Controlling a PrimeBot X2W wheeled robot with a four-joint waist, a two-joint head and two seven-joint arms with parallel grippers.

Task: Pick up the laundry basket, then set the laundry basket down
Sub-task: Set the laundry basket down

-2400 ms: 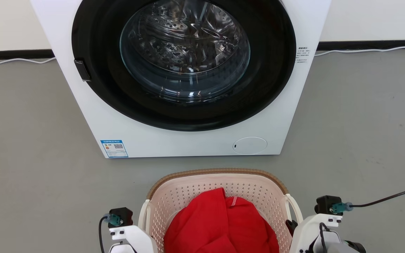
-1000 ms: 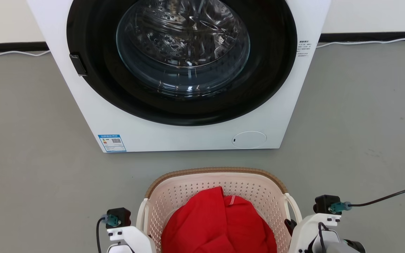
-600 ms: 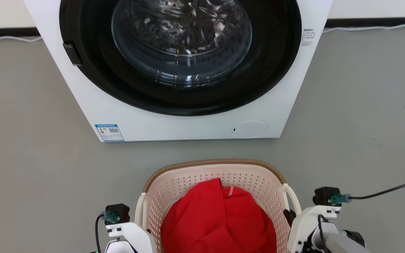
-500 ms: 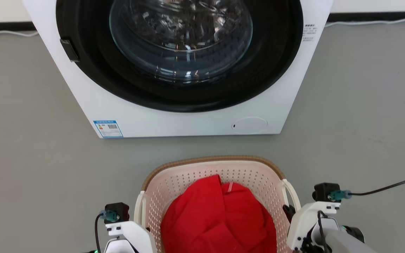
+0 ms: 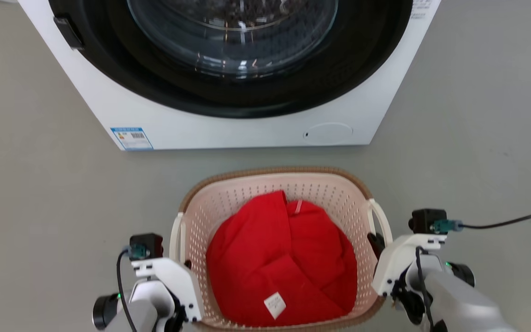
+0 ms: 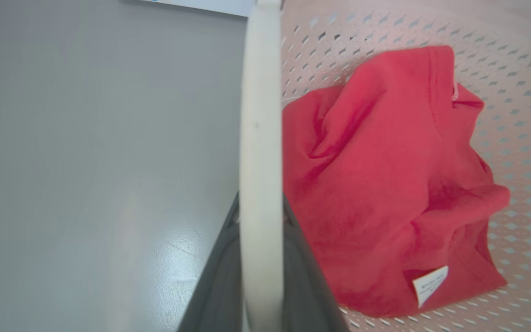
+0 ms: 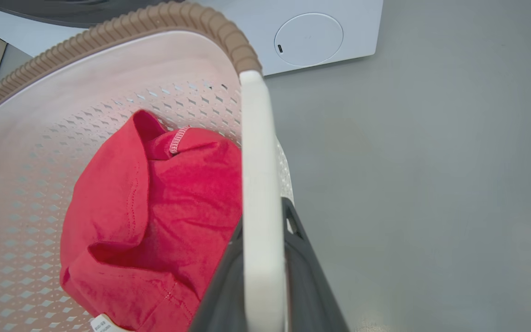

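**A:** How far along?
**B:** In front of the washing machine (image 5: 228,133) I've got the laundry basket (image 5: 274,174) by its loop handles (image 6: 261,115), with the left gripper (image 6: 262,205) and right gripper (image 7: 264,212) each clamped on one. I can't tell if it's off the floor. Set-down is still to do.

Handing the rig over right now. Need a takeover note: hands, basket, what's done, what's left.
Hands: the left hand is shut on the laundry basket at its left loop handle, one finger on each side. The right hand is shut on the right loop handle the same way.
Things: the basket is in front of the washing machine, with a red garment inside.
Done: both handles are gripped.
Left: these views don't show whether the basket is off the floor. Lift it if it isn't, then set it down and release.
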